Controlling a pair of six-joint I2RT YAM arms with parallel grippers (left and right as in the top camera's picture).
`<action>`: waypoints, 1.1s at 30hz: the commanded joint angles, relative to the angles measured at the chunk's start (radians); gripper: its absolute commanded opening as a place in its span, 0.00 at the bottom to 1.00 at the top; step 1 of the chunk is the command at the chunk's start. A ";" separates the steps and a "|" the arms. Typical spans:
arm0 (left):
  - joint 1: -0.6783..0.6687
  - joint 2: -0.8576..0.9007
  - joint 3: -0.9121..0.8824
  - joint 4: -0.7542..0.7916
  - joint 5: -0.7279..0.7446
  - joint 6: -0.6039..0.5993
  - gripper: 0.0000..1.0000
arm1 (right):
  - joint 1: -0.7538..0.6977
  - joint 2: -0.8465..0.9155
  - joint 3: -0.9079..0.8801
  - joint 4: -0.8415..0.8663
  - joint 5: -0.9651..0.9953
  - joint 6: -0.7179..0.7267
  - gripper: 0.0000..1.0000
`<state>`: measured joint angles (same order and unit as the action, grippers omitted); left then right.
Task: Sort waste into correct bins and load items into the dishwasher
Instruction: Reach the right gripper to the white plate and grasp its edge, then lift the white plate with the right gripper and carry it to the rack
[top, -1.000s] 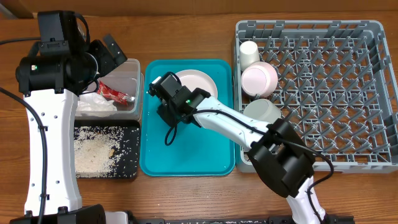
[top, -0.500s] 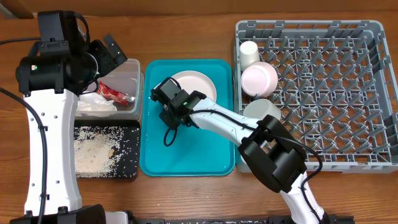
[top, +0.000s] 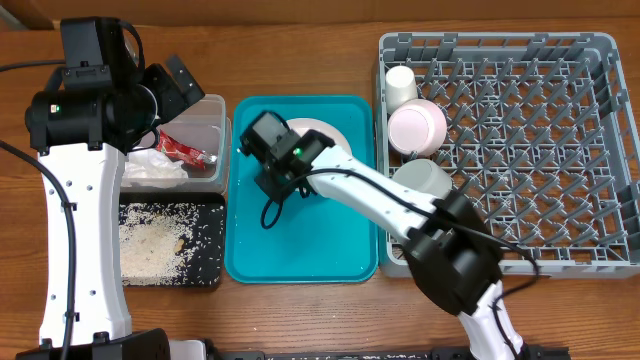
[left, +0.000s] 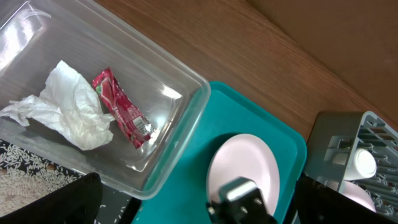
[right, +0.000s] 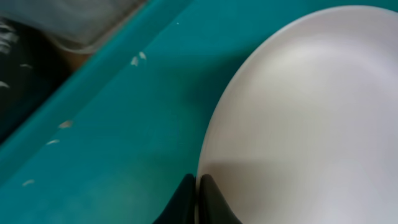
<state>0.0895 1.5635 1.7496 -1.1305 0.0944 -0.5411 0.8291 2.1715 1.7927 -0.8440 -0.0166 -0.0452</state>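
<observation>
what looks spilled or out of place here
A few whitish specks, likely rice grains, lie scattered on the teal tray near its rim, beside the plate, while the main rice pile sits in the black tray. Nothing else stands out.

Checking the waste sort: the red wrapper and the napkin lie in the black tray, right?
No. The wrapper and napkin lie in the clear tub, not the black tray, which holds rice. The left wrist view shows it.
</observation>
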 joint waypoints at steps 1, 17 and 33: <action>0.002 -0.013 0.019 0.002 0.007 0.014 1.00 | -0.017 -0.177 0.109 -0.042 -0.066 0.023 0.04; 0.002 -0.013 0.019 0.002 0.007 0.014 1.00 | -0.652 -0.453 0.122 -0.239 -0.937 0.010 0.04; 0.002 -0.013 0.019 0.002 0.007 0.014 1.00 | -1.062 -0.453 -0.112 -0.191 -1.176 -0.041 0.04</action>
<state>0.0895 1.5635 1.7496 -1.1301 0.0944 -0.5407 -0.2085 1.7302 1.7130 -1.0569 -1.1416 -0.0719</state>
